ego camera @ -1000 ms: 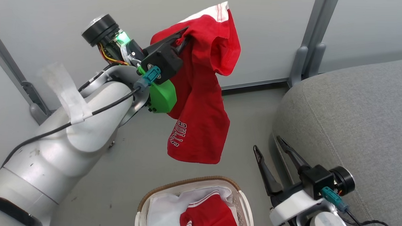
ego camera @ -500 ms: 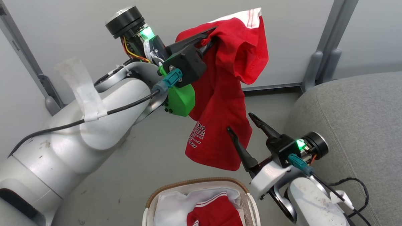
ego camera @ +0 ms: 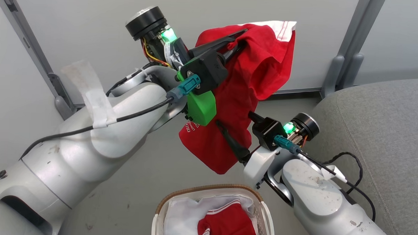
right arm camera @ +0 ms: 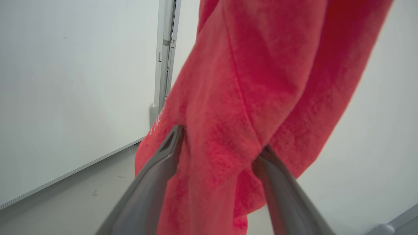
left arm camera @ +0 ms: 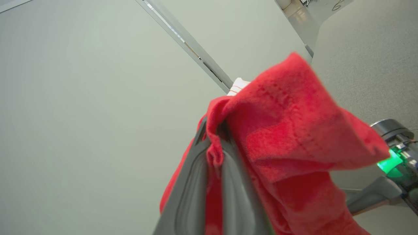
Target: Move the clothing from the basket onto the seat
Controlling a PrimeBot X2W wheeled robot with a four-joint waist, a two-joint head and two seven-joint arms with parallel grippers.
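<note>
A red garment (ego camera: pixel 252 73) with white striped trim hangs in the air, pinched near its top by my left gripper (ego camera: pixel 240 38), which is shut on it. In the left wrist view the fabric (left arm camera: pixel 294 130) bunches between that gripper's (left arm camera: pixel 214 130) closed fingers. My right gripper (ego camera: pixel 233 118) is open, its two fingers straddling the lower part of the hanging garment (right arm camera: pixel 248 81); in the right wrist view the cloth sits between the spread fingers of that gripper (right arm camera: pixel 221 140). Below, the basket (ego camera: pixel 206 190) holds another red garment (ego camera: pixel 229 224). The grey seat (ego camera: pixel 386 120) is at the right.
A white cloth lies in the basket. A pale partition wall with grey metal posts (ego camera: pixel 350 49) stands behind the arms. Grey floor (ego camera: pixel 144 184) lies between basket and wall. A black cable (ego camera: pixel 353 167) loops over the right forearm beside the seat.
The right gripper rose and moved left from beside the seat until its open fingers straddle the hanging garment. The left gripper carried the garment slightly right. The camera shifted a little.
</note>
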